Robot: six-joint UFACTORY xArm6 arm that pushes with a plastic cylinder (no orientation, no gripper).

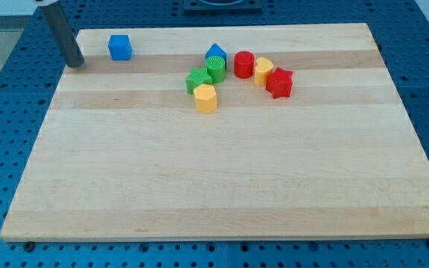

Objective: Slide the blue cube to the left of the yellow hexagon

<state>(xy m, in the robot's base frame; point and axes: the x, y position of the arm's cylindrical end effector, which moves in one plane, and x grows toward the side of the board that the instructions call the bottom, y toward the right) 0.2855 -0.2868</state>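
The blue cube (120, 47) sits near the board's top left corner. My tip (74, 64) is on the board just left of it and slightly lower, apart from it by a small gap. The yellow hexagon (205, 97) lies right of the cube, at the lower edge of a cluster of blocks near the view's top centre.
The cluster holds a green star-like block (198, 80), a green cylinder (215, 68), a blue pointed block (215, 52), a red cylinder (243, 64), a yellow rounded block (264, 71) and a red star (279, 83). The wooden board (214, 186) lies on a blue perforated table.
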